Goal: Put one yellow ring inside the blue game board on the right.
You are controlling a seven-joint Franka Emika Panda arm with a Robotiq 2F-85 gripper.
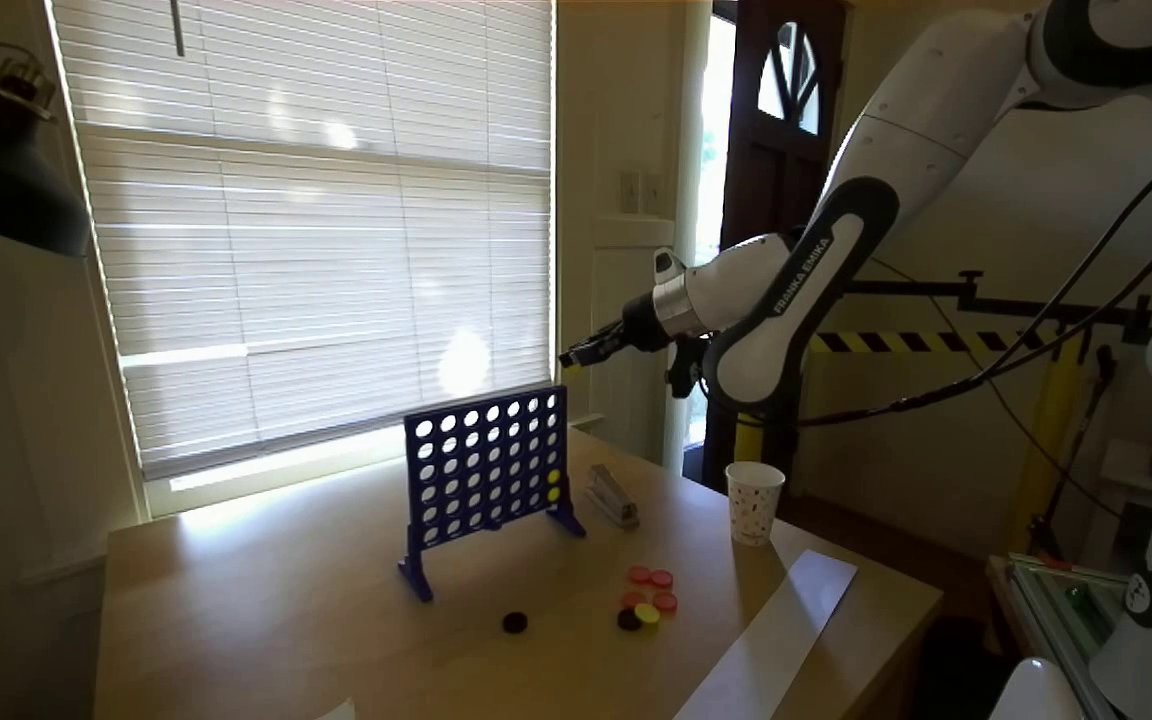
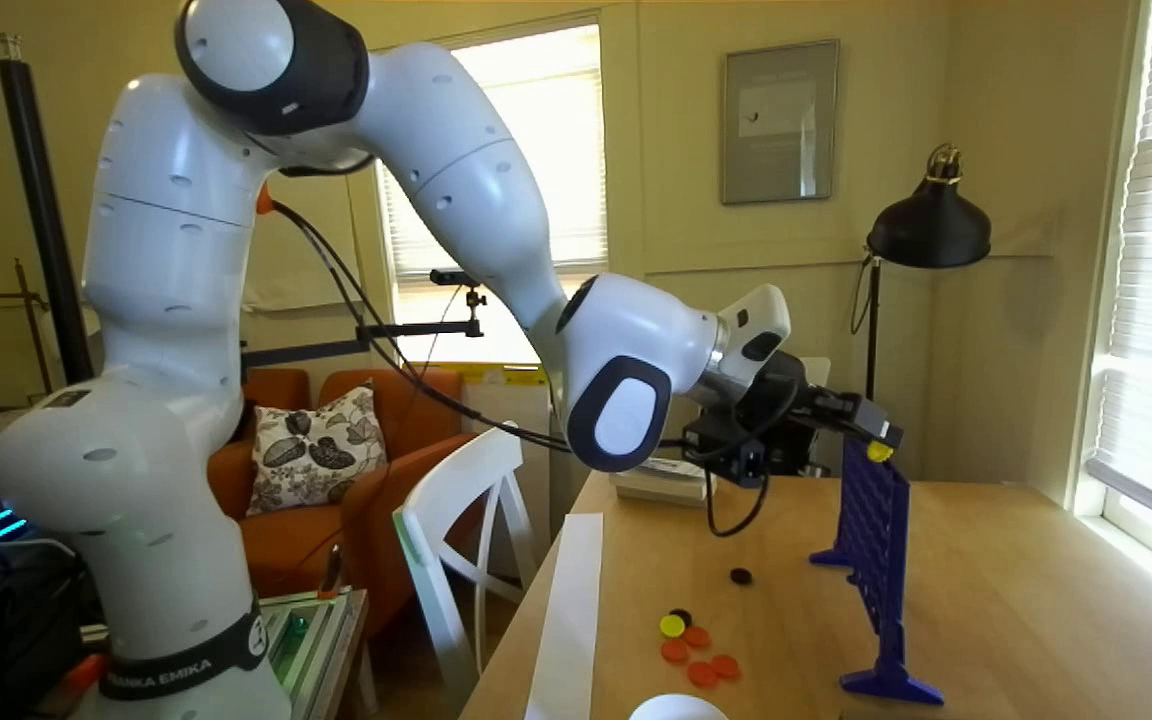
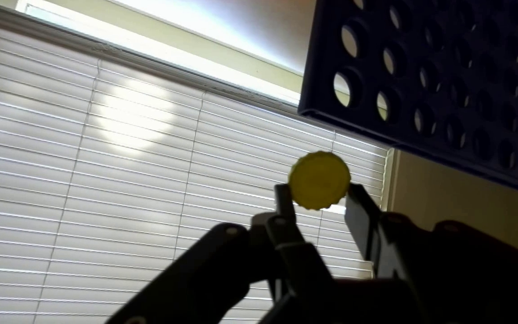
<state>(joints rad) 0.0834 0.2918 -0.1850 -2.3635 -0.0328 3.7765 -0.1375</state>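
Up front it's a neat pinch: the gripper (image 3: 319, 191) has its two fingertips clamped on the edges of the yellow ring (image 3: 319, 177), the scalloped face turned flat to the wrist view. Just past it stands the blue game board (image 3: 407, 90), upright on its feet, and what a spot for the ring: in an exterior view it hangs just above the board's top corner, apart from the frame! Whether it lines up with a slot cannot be told. Below that corner, two yellow discs (image 1: 553, 494) sit in the bottom holes of the end column. A stapler (image 1: 613, 497) lies near the board's foot. Farther out on the tabletop (image 1: 316, 600), four red tokens (image 1: 665, 602) bunch together, with a yellow token (image 1: 648, 614) and a black token (image 1: 628, 620) side by side next to them, while a second black token (image 1: 515, 623) lies well apart. Out again, a speckled white cup (image 1: 755, 505) stands upright, a long white strip (image 1: 771, 640) near it. Beyond the tabletop, pale blinds (image 1: 316, 240) glow, and deep in the room an orange armchair (image 2: 281, 545) carries a patterned cushion (image 2: 319, 450).
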